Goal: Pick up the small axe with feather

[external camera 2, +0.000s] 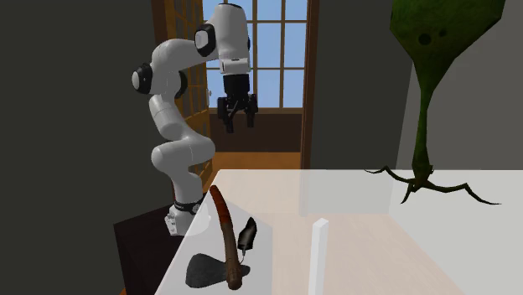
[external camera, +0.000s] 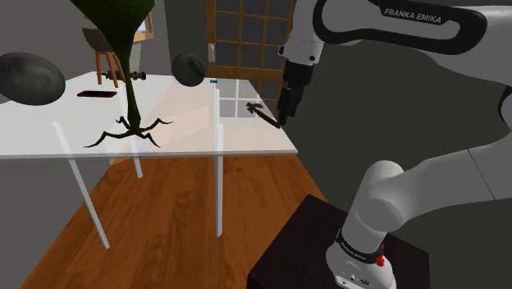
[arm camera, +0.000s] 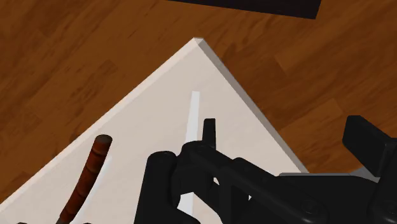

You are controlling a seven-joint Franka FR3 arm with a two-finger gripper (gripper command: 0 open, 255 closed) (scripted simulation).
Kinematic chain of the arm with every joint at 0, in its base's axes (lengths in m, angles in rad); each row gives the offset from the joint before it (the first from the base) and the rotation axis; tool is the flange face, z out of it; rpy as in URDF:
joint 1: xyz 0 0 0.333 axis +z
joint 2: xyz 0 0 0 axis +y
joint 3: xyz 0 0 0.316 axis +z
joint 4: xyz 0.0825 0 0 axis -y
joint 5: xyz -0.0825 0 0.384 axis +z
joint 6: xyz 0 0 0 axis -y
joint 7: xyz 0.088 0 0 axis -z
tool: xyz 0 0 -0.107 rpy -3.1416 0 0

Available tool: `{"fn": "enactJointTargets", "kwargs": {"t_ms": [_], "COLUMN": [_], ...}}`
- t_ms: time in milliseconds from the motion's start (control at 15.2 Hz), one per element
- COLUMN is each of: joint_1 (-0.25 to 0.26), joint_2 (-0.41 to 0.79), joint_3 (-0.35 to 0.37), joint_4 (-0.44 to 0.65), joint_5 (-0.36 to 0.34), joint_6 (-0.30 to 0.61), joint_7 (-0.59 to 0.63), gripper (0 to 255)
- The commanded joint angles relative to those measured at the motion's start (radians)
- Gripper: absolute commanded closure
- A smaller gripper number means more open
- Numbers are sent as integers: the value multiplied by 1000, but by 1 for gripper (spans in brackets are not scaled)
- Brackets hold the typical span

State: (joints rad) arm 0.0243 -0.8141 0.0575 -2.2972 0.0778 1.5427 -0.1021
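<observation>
White table (external camera: 246, 139) on wood floor (external camera: 180, 197). Small axe (external camera: 262, 112) near table's right edge, black gripper (external camera: 283, 121) just beside it, contact unclear. Dark green rooted plant (external camera: 131, 123) mid-table. Two dark grey ovoids, left (external camera: 29, 78) and back (external camera: 189, 67). Flat red item (external camera: 97, 94).

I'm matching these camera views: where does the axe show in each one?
Shoulder view: axe near the centre, by the gripper.
Second exterior view: axe at lower left.
Wrist view: its handle lies beside the gripper.
Shared landmark: the table corner by the stand.

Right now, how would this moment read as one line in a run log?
stage: pre-grasp | gripper: open, in air | small axe: lying near white table corner, not held
</observation>
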Motion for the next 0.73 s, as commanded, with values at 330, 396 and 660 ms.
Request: {"fn": "enactJointTargets", "kwargs": {"t_ms": [330,396,660], "joint_1": [-58,-69,-110], "joint_2": [156,188,313], "joint_3": [-19,-23,-42], "joint_4": [61,76,144], "joint_5": [-32,-39,-63], "joint_6": [92,108,164], "joint_7": [43,52,89], "gripper": [0,0,0]}}
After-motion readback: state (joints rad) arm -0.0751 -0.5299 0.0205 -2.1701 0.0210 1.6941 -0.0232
